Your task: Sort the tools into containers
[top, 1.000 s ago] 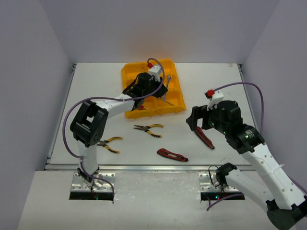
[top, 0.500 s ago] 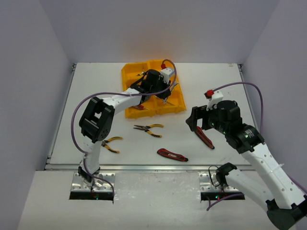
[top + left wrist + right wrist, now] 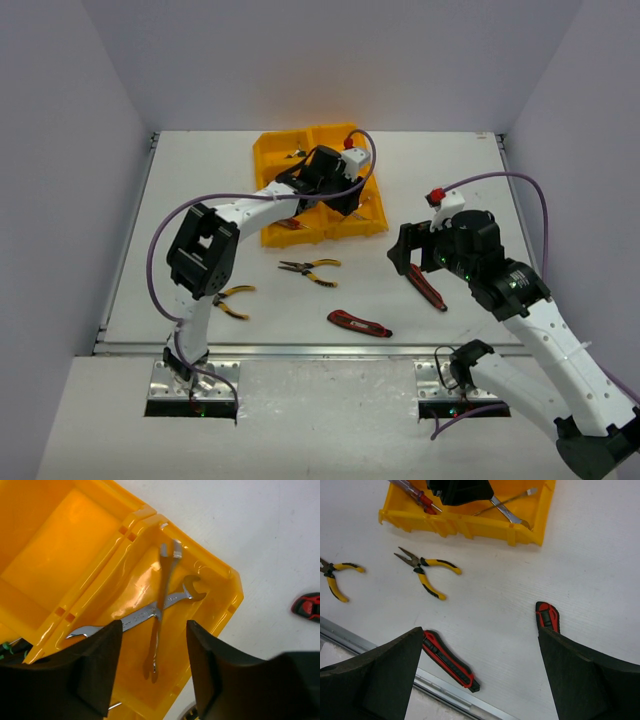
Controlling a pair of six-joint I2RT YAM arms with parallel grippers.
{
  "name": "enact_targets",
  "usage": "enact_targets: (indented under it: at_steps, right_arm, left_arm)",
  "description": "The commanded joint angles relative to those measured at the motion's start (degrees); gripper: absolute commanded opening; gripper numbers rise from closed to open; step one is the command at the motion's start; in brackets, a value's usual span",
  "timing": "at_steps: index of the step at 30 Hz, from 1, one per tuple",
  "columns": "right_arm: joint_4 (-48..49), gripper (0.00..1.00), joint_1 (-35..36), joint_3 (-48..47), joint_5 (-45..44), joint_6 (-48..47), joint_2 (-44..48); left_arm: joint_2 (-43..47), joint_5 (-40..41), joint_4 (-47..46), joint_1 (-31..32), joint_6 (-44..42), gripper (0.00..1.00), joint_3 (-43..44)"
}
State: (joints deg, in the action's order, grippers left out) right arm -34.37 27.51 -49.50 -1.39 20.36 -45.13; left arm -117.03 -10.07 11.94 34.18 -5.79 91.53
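tray (image 3: 268, 170): is sitting at the far middle of the table (image 3: 200, 200), with some tools already lying in its boxes.
left gripper (image 3: 152, 630): is hanging over the near right corner box of the tray. a moment ago its fingers were shut tight. now they are standing apart and are holding nothing. it has also been sinking lower over the tray.
right gripper (image 3: 480, 640): is waiting high over the table with its fingers spread wide and is holding nothing. it is staying where it was.
red knife (image 3: 547, 615): is lying on the table just under the right gripper.
other red knife (image 3: 450, 660): is lying near the front edge.
big pliers (image 3: 310, 268): are lying on the table in front of the tray.
small pliers (image 3: 230, 298): are lying by the left arm.
top wrench (image 3: 161, 605): is lying in the corner box, crossing the bottom wrench (image 3: 131, 622). one end is looking blurry, so it may be settling.
meaning: one more wrench is looking sorted, while two knives and two pliers are waiting outside the tray.
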Motion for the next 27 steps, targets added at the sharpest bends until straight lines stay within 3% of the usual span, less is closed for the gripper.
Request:
enact_targets:
  at_steps: [1,7,10,13,16,20,24,27]
  right_arm:
    - [1.4,0.96,0.0,-0.2,-2.1,0.0,-0.5]
    - [1.0,0.98,-0.2,0.0,-4.5,0.7,-2.0]
    - [-0.2,0.99,-0.9,1.5,-7.8,-0.9,-5.4]
    - [-3.0,0.99,-2.0,3.0,-11.2,-3.9,-15.2]
    - [-3.7,0.99,-2.0,5.1,-14.0,-10.9,-22.6]
    - [-3.0,0.99,-5.0,4.4,-13.3,-13.1,-29.9]
    - [2.9,0.98,-8.2,5.2,-7.9,-14.7,-35.6]
    - [5.3,0.90,-8.7,3.9,-6.4,-15.9,-42.2]
  left_arm:
    - [5.4,0.1,-1.6,0.4,0.7,0.59,1.6]
    - [14.9,8.0,-2.4,0.4,5.4,0.84,0.0]
    - [22.0,23.3,0.5,0.2,16.4,1.00,-2.0]
    - [29.2,31.3,8.9,-0.8,27.8,1.00,-6.4]
    - [40.3,27.5,11.8,-1.4,33.0,1.00,-15.9]
    - [53.8,25.1,13.2,-1.3,33.4,1.00,-29.3]
    - [65.2,26.9,18.9,-1.4,29.8,1.00,-35.0]
    - [71.0,27.3,18.7,-1.4,26.8,1.00,-38.7]
